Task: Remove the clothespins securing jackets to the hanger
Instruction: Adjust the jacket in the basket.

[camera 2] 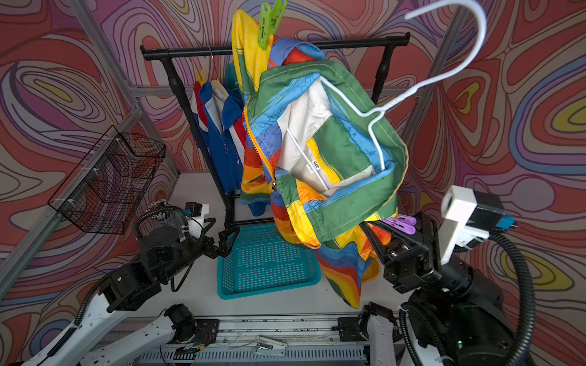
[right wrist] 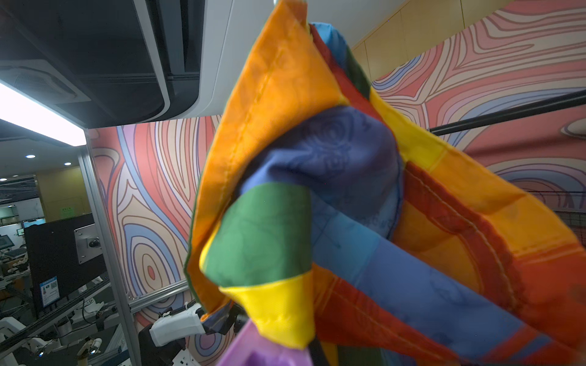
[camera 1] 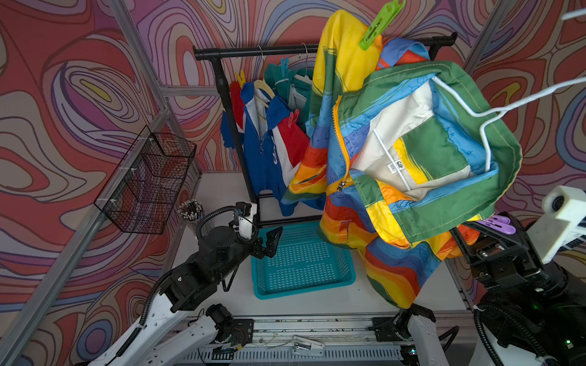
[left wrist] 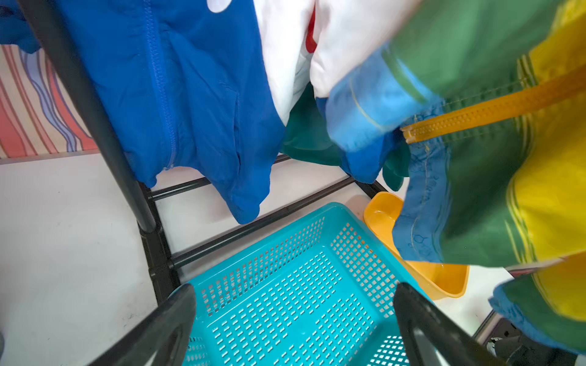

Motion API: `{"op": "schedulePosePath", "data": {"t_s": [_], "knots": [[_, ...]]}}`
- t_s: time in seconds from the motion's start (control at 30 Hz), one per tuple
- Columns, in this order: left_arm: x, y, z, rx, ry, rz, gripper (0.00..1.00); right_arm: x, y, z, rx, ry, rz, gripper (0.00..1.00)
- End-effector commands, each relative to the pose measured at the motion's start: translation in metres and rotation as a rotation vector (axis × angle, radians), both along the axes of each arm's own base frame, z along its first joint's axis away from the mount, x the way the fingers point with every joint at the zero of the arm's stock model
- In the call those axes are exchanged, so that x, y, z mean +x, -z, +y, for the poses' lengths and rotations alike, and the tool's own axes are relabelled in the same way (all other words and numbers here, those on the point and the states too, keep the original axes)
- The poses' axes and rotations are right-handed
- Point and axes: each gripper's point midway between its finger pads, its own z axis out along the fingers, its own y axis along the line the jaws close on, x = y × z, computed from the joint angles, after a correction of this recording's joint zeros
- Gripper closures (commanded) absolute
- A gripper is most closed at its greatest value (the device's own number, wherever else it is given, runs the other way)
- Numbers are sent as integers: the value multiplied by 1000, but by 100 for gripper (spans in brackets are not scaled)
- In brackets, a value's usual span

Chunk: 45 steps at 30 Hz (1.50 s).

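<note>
Pinching the purple plastic clothespin [camera 1: 496, 223] clipped to one shoulder of the rainbow patchwork zip jacket [camera 1: 412, 158], the right claw [camera 1: 475, 233] is clenched on that peg and holds it high, close under the cameras. The jacket hangs from the peg in mid-air, clear of the black metal garment rack [camera 1: 241, 53]. Its thin white wire hanger [camera 1: 507, 104] sits inside the collar, with the hook free of the rail. A lime-green plastic clothespin [camera 1: 377, 28] bites the opposite shoulder. The left claw [camera 1: 269, 242] is released, jaws spread wide, and hovers over the teal perforated plastic basket [camera 1: 301, 293] on the white tabletop [camera 1: 317, 305], touching nothing.

The step in hand looks like carrying the jacket to the rack by the purple peg, which is gripped and still on the cloth. The next move probably calls for the left claw to rise and steady the jacket or hanger, so the hook can go over the rail.
</note>
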Motion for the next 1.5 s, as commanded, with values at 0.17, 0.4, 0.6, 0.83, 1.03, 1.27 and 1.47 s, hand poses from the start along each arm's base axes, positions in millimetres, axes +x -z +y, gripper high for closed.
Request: {"op": "schedulePosePath", "data": {"t_s": [0.17,0.4,0.6,0.83,1.03,1.27,1.47], "knots": [[2,-5,-7,-27,15,-12,0,37,1,-24,94,72,38,100],[8,3,-13,-10,19,2,0,67,25,-34,89,95,127,100],[15,9,-21,0,29,15,0,97,50,-39,68,87,208,100],[21,14,-22,12,11,17,0,122,79,-35,12,59,286,100],[27,21,-24,31,-1,28,0,134,97,-24,-28,0,335,100],[41,28,-31,55,-20,36,0,133,110,-6,-76,-88,345,100],[56,34,-36,104,-45,53,0,139,138,14,-144,-144,370,100]]}}
